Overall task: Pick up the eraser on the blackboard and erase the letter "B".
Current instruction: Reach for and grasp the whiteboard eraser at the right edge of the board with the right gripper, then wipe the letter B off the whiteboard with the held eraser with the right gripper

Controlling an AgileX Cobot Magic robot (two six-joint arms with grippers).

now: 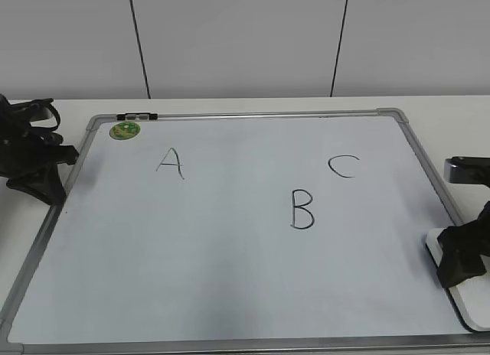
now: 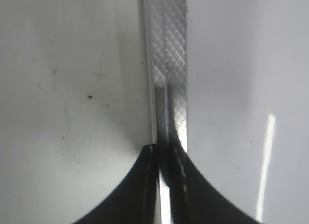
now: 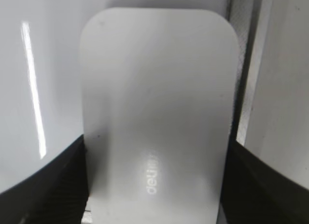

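The blackboard (image 1: 230, 271) is a white dry-erase board with a grey frame, lying flat on the table. The letter "B" (image 1: 302, 209) is whole, right of the middle. The white eraser (image 1: 468, 311) lies at the board's right edge, over the frame. My right gripper (image 1: 459, 265) stands over it. In the right wrist view the eraser (image 3: 159, 98) fills the space between the black fingers, and the right gripper (image 3: 155, 154) presses on both its long sides. My left gripper (image 1: 47, 190) is shut and empty over the board's left frame (image 2: 169, 64), fingertips (image 2: 166, 149) nearly together.
A handwritten "A" (image 1: 170, 163) is at the board's left and a "C" (image 1: 344, 166) above right of the B. A round green sticker (image 1: 125, 130) sits at the top left corner, with a small dark clip (image 1: 138, 115) on the top frame. A white wall is behind.
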